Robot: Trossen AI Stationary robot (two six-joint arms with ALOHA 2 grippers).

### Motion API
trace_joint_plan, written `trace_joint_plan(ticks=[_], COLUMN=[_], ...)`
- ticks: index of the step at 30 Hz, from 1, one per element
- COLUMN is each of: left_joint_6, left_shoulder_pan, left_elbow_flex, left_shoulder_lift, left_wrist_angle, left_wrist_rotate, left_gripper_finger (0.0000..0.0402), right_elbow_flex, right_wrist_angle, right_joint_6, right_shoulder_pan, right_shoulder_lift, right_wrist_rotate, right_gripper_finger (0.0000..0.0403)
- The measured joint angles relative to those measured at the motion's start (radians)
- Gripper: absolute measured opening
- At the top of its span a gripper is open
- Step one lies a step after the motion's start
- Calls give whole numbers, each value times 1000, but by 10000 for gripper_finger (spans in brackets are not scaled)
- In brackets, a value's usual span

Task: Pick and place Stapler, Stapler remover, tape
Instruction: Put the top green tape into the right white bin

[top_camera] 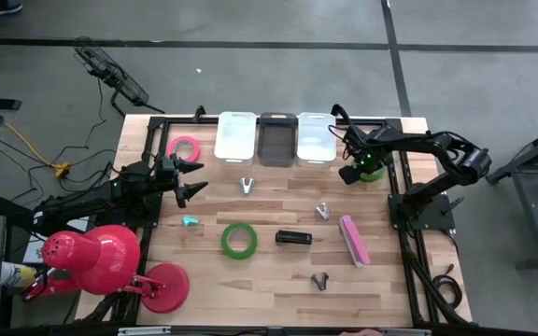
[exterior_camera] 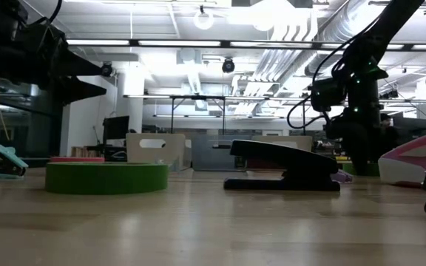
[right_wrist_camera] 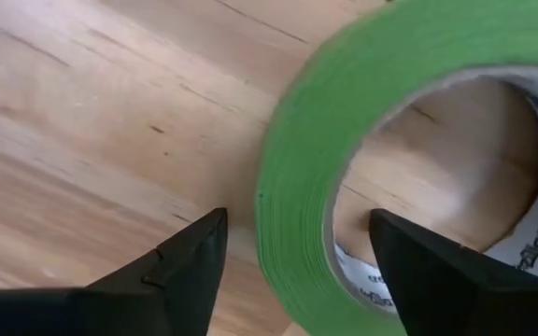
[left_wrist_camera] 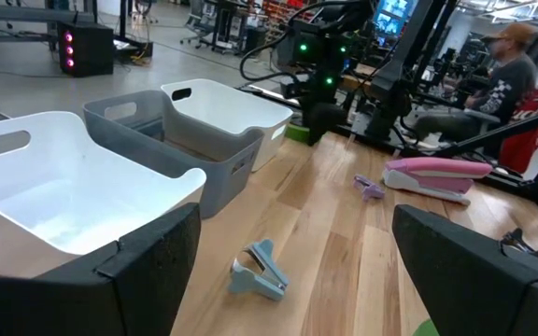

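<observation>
The right pincer [top_camera: 355, 172] is down at the far right of the desk [top_camera: 269, 280], to the right of the right white bin [top_camera: 314, 138], over a green tape roll [top_camera: 370, 173]. In the right wrist view its fingers [right_wrist_camera: 180, 271] are spread, one outside the roll's [right_wrist_camera: 362, 131] wall and the other inside the open centre, so the wall lies between them; the fingers do not yet press it. The roll lies flat on the wood.

The left pincer [top_camera: 191, 180] hovers over the left part of the desk, near the pink tape roll [top_camera: 185, 147], its fingers spread and holding nothing. Its wrist view looks across the three bins, white [left_wrist_camera: 54, 187], grey [left_wrist_camera: 157, 140] and white [left_wrist_camera: 222, 112], with a pale blue staple remover [left_wrist_camera: 260, 269] on the wood just ahead.

A second green roll [top_camera: 238, 240] lies flat in the middle of the desk, with a teal remover [top_camera: 190, 221] to its left and the black stapler [top_camera: 294, 237] just to its right. The pink stapler [top_camera: 354, 240] lies farther right, a small purple remover [top_camera: 322, 211] beside its far end. A grey remover [top_camera: 247, 185] sits in front of the bins, and a dark one [top_camera: 320, 280] near the front edge.

A red lamp [top_camera: 101, 257] stands at the left front corner. A person [left_wrist_camera: 493, 75] sits in the room beyond the desk
</observation>
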State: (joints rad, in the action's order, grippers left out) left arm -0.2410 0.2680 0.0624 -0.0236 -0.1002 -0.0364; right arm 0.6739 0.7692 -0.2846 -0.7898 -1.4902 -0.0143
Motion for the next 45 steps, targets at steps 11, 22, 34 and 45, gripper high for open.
trace_joint_plan(ticks=[11,22,34,45], left_joint_6=[0,0,0,0], left_shoulder_pan=[0,0,0,0], left_elbow_flex=[0,0,0,0], left_shoulder_lift=[0,0,0,0], left_wrist_angle=[0,0,0,0], left_wrist_rotate=[0,0,0,0], left_gripper_finger=[349,349,349,349], right_elbow_flex=[-2,53,335,612], right_wrist_angle=[4,114,366,448], right_joint_6=[43,61,344,680], right_shoulder_pan=[0,-3,-2,26], right_shoulder_lift=[-1,3,26,2], right_wrist_rotate=[-7,3,9,47], right_gripper_finger=[100,79,79,79])
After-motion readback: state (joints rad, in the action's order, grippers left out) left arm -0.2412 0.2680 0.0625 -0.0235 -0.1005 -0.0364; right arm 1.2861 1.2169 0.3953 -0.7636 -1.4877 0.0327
